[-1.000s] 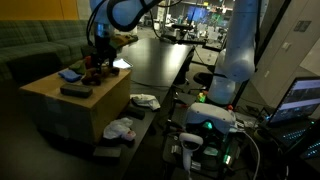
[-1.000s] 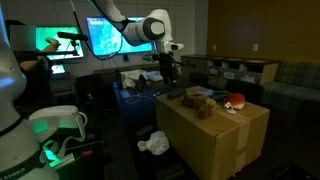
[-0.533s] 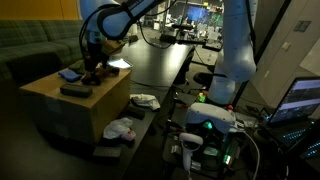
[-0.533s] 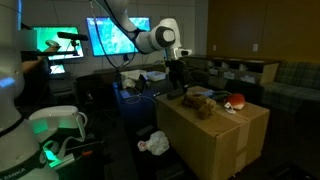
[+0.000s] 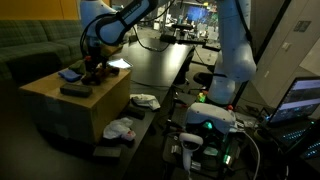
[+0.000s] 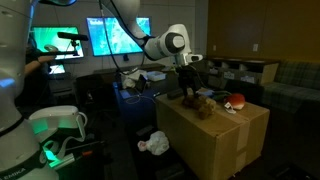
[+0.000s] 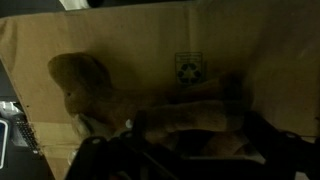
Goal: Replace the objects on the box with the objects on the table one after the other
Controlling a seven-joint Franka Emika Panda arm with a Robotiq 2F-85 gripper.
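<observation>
A cardboard box (image 5: 60, 105) (image 6: 220, 135) carries a brown plush toy (image 6: 202, 104) (image 7: 80, 85), a red and white object (image 6: 237, 100), a blue item (image 5: 68, 74) and a flat dark object (image 5: 75, 90). My gripper (image 5: 92, 70) (image 6: 190, 88) hangs low over the box top, right at the plush toy. In the wrist view the gripper (image 7: 185, 150) has its fingers spread wide, and a limb of the plush lies between them on the box surface (image 7: 200, 40). It looks open; the picture is dark.
A long black table (image 5: 160, 60) runs behind the box. White crumpled items (image 5: 145, 100) (image 5: 122, 128) (image 6: 155, 143) lie low beside the box. My own base with a green light (image 5: 205, 125) (image 6: 55, 125) and lit monitors (image 6: 110, 38) stand nearby.
The arm has shifted a little over the box top, and the gripper has dropped down onto the plush toy.
</observation>
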